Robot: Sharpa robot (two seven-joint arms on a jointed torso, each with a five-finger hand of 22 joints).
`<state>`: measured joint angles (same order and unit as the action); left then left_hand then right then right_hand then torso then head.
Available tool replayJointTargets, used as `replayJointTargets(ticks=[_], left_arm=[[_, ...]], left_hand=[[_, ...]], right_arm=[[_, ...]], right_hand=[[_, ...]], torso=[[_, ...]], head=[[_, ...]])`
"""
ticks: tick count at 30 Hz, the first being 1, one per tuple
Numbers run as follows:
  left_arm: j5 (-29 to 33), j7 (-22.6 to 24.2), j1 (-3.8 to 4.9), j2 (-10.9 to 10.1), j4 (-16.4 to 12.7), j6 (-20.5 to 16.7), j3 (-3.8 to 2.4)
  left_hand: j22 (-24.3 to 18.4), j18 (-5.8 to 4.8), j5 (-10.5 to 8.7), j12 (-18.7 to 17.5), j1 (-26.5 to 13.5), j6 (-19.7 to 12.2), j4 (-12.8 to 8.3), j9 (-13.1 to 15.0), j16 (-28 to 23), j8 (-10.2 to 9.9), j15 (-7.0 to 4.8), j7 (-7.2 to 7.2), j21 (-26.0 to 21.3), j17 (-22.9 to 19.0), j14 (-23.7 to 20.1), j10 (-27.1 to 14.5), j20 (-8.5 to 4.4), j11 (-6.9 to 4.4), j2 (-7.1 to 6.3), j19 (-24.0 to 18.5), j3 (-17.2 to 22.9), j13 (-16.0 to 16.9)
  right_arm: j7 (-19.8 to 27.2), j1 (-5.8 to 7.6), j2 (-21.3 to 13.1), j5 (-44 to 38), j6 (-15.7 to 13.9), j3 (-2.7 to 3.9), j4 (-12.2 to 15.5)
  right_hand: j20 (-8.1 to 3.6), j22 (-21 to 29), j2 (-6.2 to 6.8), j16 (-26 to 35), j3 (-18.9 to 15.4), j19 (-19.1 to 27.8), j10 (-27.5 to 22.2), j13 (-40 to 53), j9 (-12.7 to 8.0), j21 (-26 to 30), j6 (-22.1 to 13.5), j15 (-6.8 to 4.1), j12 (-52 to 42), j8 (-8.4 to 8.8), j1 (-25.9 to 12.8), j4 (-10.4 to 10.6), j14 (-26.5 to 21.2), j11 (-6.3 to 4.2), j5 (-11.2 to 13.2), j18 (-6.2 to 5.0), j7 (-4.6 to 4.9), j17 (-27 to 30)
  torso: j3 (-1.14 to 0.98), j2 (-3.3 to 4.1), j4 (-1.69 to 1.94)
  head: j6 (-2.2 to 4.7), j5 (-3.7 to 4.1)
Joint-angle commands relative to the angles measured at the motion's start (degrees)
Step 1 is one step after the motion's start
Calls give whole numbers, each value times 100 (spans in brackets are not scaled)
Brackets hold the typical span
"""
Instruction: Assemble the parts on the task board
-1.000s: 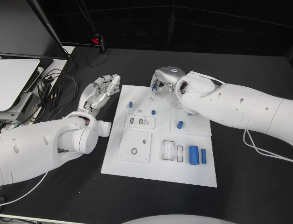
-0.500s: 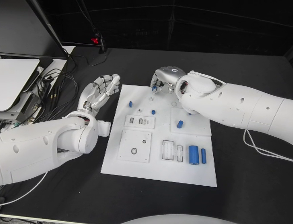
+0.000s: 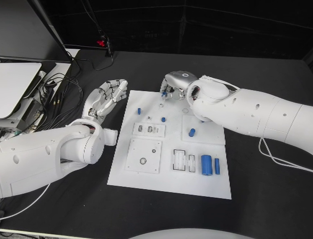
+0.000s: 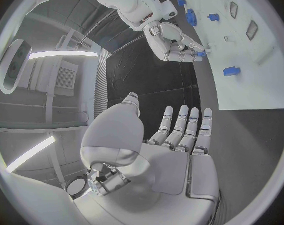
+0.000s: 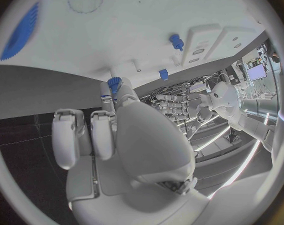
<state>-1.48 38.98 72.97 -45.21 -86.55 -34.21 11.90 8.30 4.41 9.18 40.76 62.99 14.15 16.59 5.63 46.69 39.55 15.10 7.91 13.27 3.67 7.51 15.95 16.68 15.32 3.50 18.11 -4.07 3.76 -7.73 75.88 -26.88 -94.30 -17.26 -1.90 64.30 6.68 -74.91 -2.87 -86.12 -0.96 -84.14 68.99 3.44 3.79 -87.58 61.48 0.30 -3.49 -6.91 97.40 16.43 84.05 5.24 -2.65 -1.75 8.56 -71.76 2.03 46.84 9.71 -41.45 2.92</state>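
In the head view, the task board (image 3: 172,149) lay in the middle of the black surface (image 3: 271,199), and the right hand (image 3: 172,87) hung over the board's far edge at about twelve o'clock, with a small blue part (image 3: 163,93) at its fingertips, probably pinched there so it could be carried to a socket. The left hand (image 3: 106,97) rested off the board at about ten o'clock, fingers straight and apart, holding nothing, seemingly parked clear of the work. Other blue parts lay loose on the board: two long cylinders (image 3: 207,165) at about four o'clock and a short peg (image 3: 192,133) near the centre, apparently waiting for their turn. In the left wrist view, the left hand (image 4: 179,135) showed its fingers extended and empty over dark surface beside the board's edge. In the right wrist view, the right hand (image 5: 110,130) had a toothed blue part (image 5: 113,85) gripped at its fingertips, just short of the board's (image 5: 116,40) edge, while its other fingers curled back, likely to keep them off the plate.
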Motion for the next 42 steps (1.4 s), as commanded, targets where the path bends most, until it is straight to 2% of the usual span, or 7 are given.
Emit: replayJointTargets(ticks=[1, 19, 26, 30, 35, 37, 42], left_arm=[[-38, 1569, 8, -3, -8, 41, -4], [-38, 1555, 8, 0, 5, 47, -3], [-38, 1542, 8, 2, 11, 53, -2], [-38, 1534, 8, 2, 13, 56, -2], [-38, 1527, 8, 2, 18, 63, -2], [-38, 1527, 8, 1, 23, 68, -2], [-38, 1532, 8, -2, 40, 83, -1]], left_hand=[[8, 43, 34, 37, 27, 24, 4, -7, 28, 37, 23, 918, 29, 6, -12, 19, 0, 2, 45, -19, -28, -3], [10, 41, 40, 39, 43, 24, 4, -12, 29, 39, 23, 919, 33, 6, -13, 18, 1, 2, 55, -17, -31, -2], [10, 40, 44, 41, 52, 24, 3, -14, 30, 40, 23, 919, 34, 6, -13, 18, 1, 2, 60, -18, -33, -2], [10, 39, 46, 41, 55, 24, 3, -15, 31, 41, 23, 919, 34, 6, -13, 18, 1, 1, 61, -18, -34, -2], [10, 39, 46, 41, 55, 24, 3, -15, 31, 41, 23, 919, 34, 6, -13, 18, 1, 1, 61, -18, -34, -2], [10, 39, 46, 41, 55, 24, 3, -15, 31, 41, 23, 919, 34, 6, -13, 18, 1, 1, 61, -18, -34, -2], [10, 38, 49, 42, 62, 24, 3, -17, 32, 41, 23, 919, 35, 6, -13, 18, 1, 2, 64, -19, -37, -2]], right_arm=[[-61, -22, -1, 7, 243, -20, -1], [-99, -22, -3, 13, 257, -20, -8], [-170, -22, 22, 15, 208, -20, -43], [-191, -22, 28, 15, 99, -20, -40], [-110, -24, 3, 17, -262, -21, 1], [87, -30, -52, 144, -692, -21, 60], [816, -33, -347, 1455, -1570, -20, 374]], right_hand=[[27, -754, -8, 28, 23, -129, -36, -2, -2, 26, -24, 45, 7, 14, -52, 7, 260, -11, -10, -9, 11, 12], [67, -713, 73, 63, -5, -107, -236, -4, -12, 46, -163, 95, 14, 147, -169, 17, 243, 59, -7, -17, 87, 115], [170, -419, 222, 254, -79, 70, -816, 2, -25, 174, -747, 210, 6, 348, -341, -17, 120, 196, -4, -86, 210, 748], [211, -259, 304, 362, -105, 161, -1182, 12, -23, 254, -1271, 235, -9, 345, -449, -56, 65, 229, -6, -125, 195, 1058], [231, -47, 428, 484, -110, 274, -1407, 23, -46, 358, -1983, 252, -33, 372, -619, -44, 3, 259, -7, -172, 105, 1374], [232, 57, 526, 532, -75, 323, -1452, 32, -38, 412, -2082, 253, -64, 360, -761, -7, -13, 259, -10, -196, 88, 1471], [210, 188, 509, 590, 50, 370, -1357, 51, 30, 484, -1568, 225, -180, 251, -888, -18, -18, 224, -12, -225, 188, 1581]], torso=[[-4, -1, 0], [-3, 1, 1], [-1, 2, 5], [0, 1, 6], [-2, 2, 7], [-7, 0, 2], [-2, -8, 4]], head=[[1, -3], [4, 21], [13, 35], [12, 39], [15, 44], [37, 52], [65, 85]])
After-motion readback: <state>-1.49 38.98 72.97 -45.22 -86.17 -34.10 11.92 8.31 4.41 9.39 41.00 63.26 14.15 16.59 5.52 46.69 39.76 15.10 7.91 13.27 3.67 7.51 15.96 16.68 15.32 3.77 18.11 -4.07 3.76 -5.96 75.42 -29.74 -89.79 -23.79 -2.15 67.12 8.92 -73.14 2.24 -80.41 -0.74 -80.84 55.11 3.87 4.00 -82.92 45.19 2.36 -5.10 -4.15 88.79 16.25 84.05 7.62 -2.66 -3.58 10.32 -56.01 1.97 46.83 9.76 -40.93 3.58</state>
